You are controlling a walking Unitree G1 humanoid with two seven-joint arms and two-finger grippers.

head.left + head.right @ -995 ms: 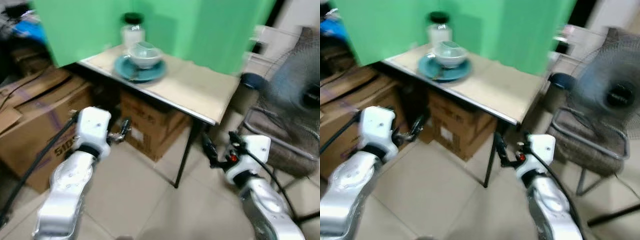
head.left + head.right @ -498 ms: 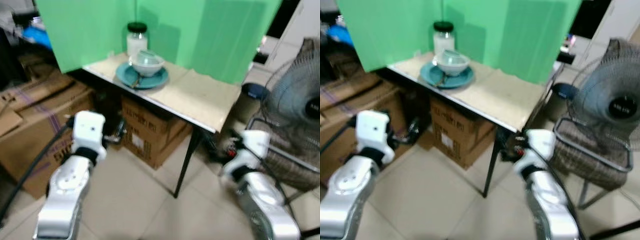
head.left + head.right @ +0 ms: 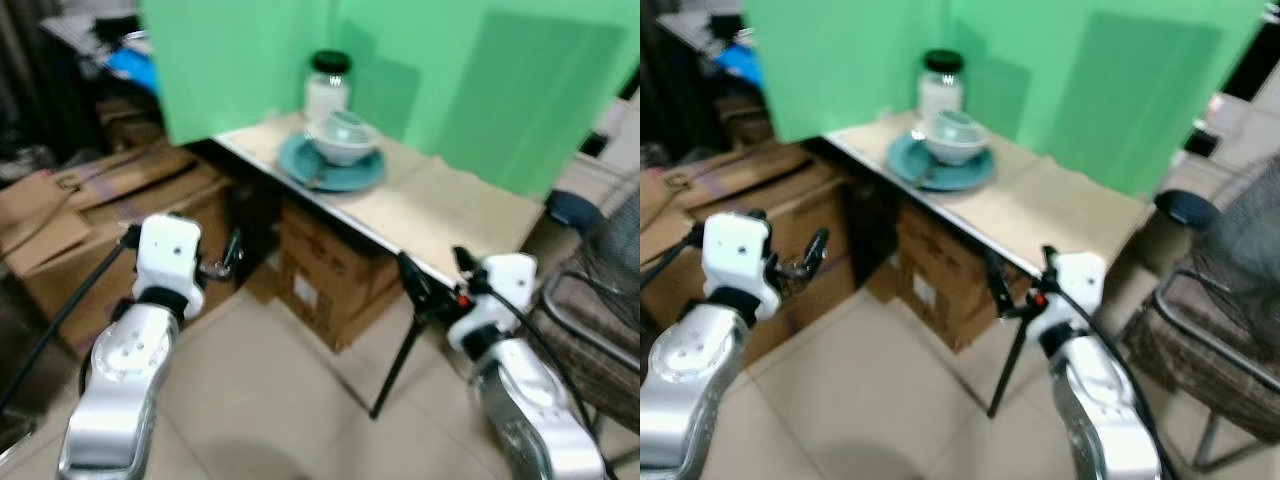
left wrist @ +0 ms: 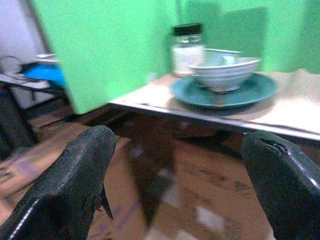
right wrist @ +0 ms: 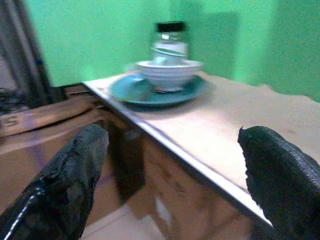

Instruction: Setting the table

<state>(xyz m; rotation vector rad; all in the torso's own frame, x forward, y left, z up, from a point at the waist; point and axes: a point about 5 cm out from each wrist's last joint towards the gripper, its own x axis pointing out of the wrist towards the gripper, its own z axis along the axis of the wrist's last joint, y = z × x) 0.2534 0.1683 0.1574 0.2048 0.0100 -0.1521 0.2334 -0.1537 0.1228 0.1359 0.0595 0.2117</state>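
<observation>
A small table (image 3: 440, 215) stands against a green backdrop. At its far left corner a white bowl (image 3: 343, 138) sits on a teal plate (image 3: 335, 167), and a glass jar (image 3: 327, 88) with a black lid stands behind them. My left gripper (image 3: 225, 258) is open, held in front of the table's left side, higher than its top. My right gripper (image 3: 435, 272) is open at the table's near edge, higher than the top. Both wrist views look along the tabletop at the plate (image 5: 155, 90) and bowl (image 4: 225, 72), between widely spread fingers (image 4: 75, 185).
Cardboard boxes (image 3: 330, 280) fill the space under the table, and more boxes (image 3: 80, 225) are stacked to its left. A fan (image 3: 1260, 200) and a chair (image 3: 1210, 340) stand at the right. Tiled floor (image 3: 280, 400) lies between me and the table.
The whole view has shifted, so the camera has moved. My right gripper has come to the table's near edge. Plate, bowl and jar stand as before.
</observation>
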